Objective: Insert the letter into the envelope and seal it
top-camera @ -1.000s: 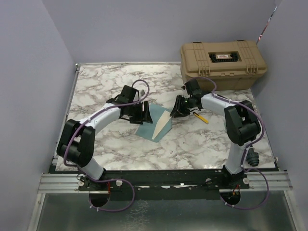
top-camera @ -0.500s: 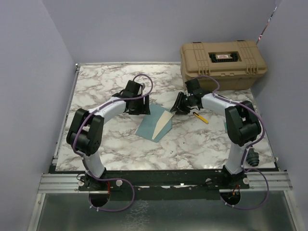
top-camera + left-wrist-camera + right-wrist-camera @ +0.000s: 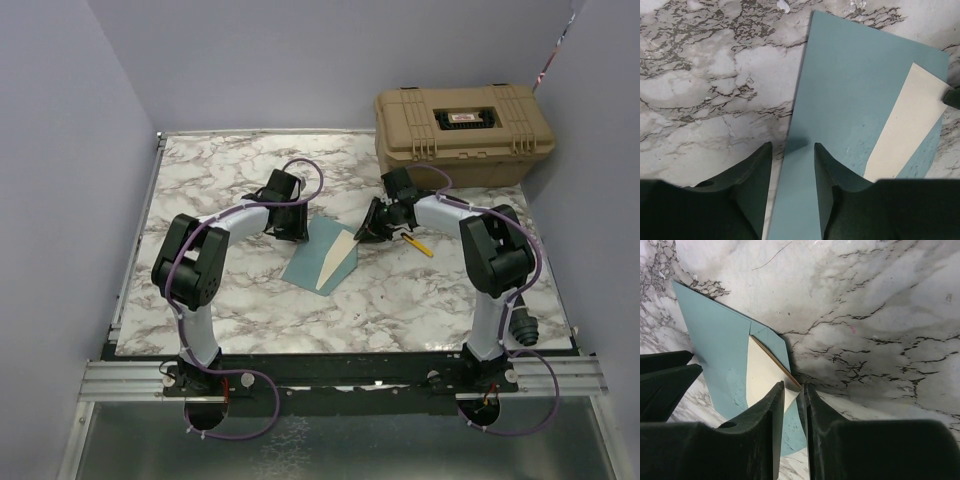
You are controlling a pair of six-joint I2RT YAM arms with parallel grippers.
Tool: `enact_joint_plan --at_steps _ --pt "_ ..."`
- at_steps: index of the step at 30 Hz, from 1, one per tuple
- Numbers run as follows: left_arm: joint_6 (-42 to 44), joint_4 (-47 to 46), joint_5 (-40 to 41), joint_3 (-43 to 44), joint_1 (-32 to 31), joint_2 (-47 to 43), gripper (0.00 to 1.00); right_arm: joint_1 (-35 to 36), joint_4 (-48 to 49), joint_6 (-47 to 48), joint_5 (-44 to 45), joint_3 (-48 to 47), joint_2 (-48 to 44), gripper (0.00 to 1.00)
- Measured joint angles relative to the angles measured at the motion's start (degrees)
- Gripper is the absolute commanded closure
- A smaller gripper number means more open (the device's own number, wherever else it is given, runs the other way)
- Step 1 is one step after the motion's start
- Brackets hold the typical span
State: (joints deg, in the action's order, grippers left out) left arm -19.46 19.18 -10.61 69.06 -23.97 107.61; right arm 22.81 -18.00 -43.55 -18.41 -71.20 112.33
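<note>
The teal envelope (image 3: 312, 258) lies flat mid-table with the cream-backed letter (image 3: 341, 262) partly tucked into its right side. My left gripper (image 3: 290, 226) is low at the envelope's far left corner. In the left wrist view its jaws (image 3: 791, 147) stand apart, straddling the envelope (image 3: 855, 90) edge, with the letter (image 3: 907, 125) to the right. My right gripper (image 3: 368, 232) is at the letter's far corner. Its jaws (image 3: 794, 386) leave a narrow gap, and the corner of the letter (image 3: 765, 372) pokes between them over the envelope (image 3: 720, 350).
A tan hard case (image 3: 462, 125) stands at the back right. A yellow utility knife lies just right of my right gripper. Purple walls close in the marble table (image 3: 220, 300) on three sides.
My left arm has swung inward and brought its gripper down onto the envelope's far corner. Both sets of jaws have narrowed. My right gripper has edged onto the letter's corner.
</note>
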Motion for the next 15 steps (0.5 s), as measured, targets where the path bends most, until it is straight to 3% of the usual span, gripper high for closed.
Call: enact_joint_plan --at_steps 9,15 --pt "0.0 -0.3 0.0 0.0 0.0 0.3 0.65 0.0 0.4 -0.5 -1.7 -0.1 1.0 0.92" --pt "0.0 -0.9 0.0 0.0 -0.1 0.6 0.66 0.0 -0.2 -0.5 -2.0 -1.9 1.2 0.95"
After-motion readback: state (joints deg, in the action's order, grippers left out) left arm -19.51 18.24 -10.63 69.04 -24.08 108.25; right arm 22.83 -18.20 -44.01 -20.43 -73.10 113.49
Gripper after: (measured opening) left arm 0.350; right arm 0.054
